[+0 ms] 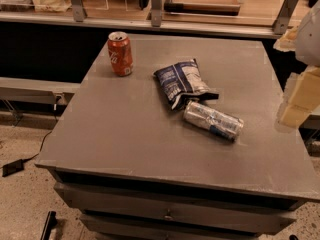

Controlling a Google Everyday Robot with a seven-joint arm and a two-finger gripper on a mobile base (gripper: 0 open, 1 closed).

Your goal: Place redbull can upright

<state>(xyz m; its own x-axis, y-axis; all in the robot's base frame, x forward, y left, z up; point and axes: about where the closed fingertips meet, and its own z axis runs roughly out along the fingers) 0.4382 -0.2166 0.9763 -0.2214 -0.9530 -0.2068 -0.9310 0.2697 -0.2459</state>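
The redbull can (pixel 213 120), slim and silver-and-blue, lies on its side on the grey table (pixel 125 134), right of the middle, its top end touching the snack bag. My gripper (pixel 296 104) shows as pale blocky parts at the right edge of the view, above the table's right edge and to the right of the can, apart from it.
A dark blue and white snack bag (pixel 183 82) lies just behind the redbull can. A red-orange cola can (pixel 120 53) stands upright at the table's back left. A counter rail with metal brackets (pixel 155 19) runs behind the table. A black cable (pixel 20 164) lies on the floor at left.
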